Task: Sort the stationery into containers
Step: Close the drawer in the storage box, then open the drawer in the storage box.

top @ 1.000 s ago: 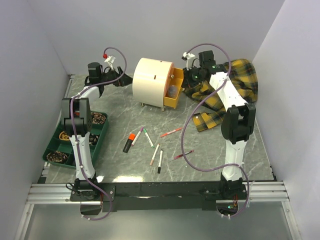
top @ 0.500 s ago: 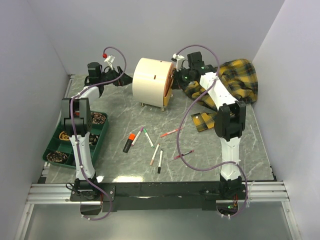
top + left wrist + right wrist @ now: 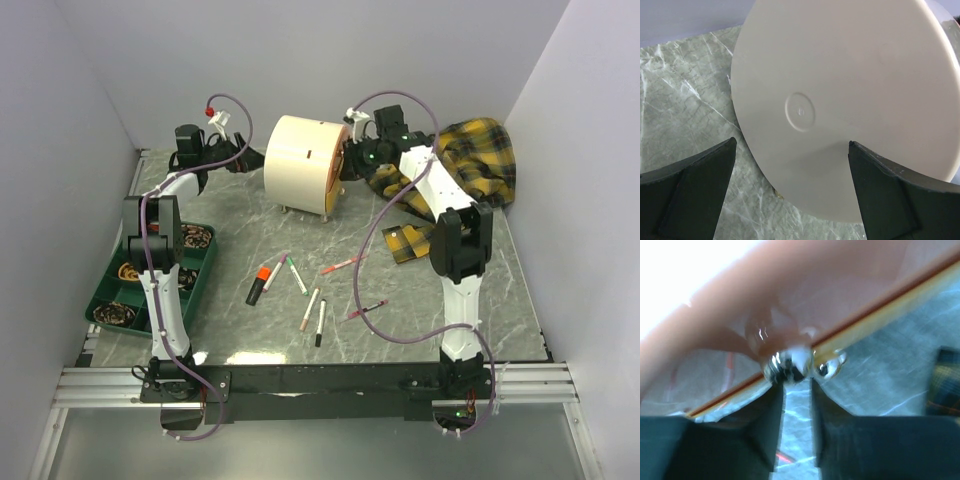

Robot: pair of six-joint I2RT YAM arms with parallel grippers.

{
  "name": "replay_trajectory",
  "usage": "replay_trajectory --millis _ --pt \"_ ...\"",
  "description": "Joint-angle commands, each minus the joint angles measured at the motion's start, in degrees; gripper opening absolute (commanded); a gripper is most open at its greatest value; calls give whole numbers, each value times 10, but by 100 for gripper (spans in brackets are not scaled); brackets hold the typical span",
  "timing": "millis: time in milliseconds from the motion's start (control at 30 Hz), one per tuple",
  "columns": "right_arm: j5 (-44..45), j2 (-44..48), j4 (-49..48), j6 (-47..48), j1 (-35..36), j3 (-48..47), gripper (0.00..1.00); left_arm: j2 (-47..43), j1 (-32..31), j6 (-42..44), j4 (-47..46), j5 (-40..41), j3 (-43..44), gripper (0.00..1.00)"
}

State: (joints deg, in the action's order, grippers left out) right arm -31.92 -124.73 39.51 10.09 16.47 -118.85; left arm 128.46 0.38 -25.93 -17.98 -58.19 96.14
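The cream round-topped cabinet (image 3: pixel 300 160) stands at the back with its drawers pushed in. My right gripper (image 3: pixel 350 161) is at its front face. In the right wrist view the jaws (image 3: pixel 797 385) stand slightly parted, their tips just under a shiny round knob (image 3: pixel 790 362) on the orange drawer front (image 3: pixel 840 285). My left gripper (image 3: pixel 250 160) is wide open behind the cabinet, its fingers (image 3: pixel 791 141) on either side of the cream back (image 3: pixel 840 90). On the table lie several pens (image 3: pixel 298 276) and an orange-capped black marker (image 3: pixel 259 283).
A yellow plaid cloth (image 3: pixel 470 165) lies at the back right, under the right arm. A green tray (image 3: pixel 150 275) of small items sits at the left by the left arm. A second knob (image 3: pixel 830 367) shows beside the first.
The yellow drawer that stood open has been pushed into the cabinet by my right gripper. The right jaws have since parted a little. The left arm has not moved.
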Motion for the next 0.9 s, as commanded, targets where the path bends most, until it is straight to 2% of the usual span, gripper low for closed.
replay_trajectory --millis 0,33,67,100,133,200,267,333,400,433,533,700,867 --pt "-24 94 -16 -65 -52 90 43 -19 4 21 10 -6 13 99" --pt "-44 106 -29 -92 -71 126 48 -21 6 24 14 -4 13 99" --pt "-75 126 -42 -128 -92 145 49 -23 9 26 22 -3 12 99" --pt "-166 134 -65 -212 -134 168 49 -27 12 33 28 -3 10 99" --pt "-194 142 -113 -245 -147 204 49 -29 14 37 30 0 8 100" --pt "-281 145 -122 -270 -160 212 50 -35 16 46 43 2 -2 99" --pt "-331 143 -174 -316 -162 230 50 -38 17 50 53 -2 -9 99" --pt "-378 139 -272 -409 -162 251 50 -38 17 48 69 -7 -10 99" --pt "-393 123 -338 -496 -162 259 50 -32 16 65 93 -13 4 99" --pt "-398 116 -389 -520 -161 259 50 -29 14 77 131 -13 14 99" --pt "-409 76 -451 -582 -162 224 49 -6 8 121 216 -21 62 100" --pt "-406 9 -469 -616 -162 144 51 23 2 186 295 4 131 99" --pt "-394 -13 -481 -632 -162 119 54 28 -1 204 315 19 151 99"
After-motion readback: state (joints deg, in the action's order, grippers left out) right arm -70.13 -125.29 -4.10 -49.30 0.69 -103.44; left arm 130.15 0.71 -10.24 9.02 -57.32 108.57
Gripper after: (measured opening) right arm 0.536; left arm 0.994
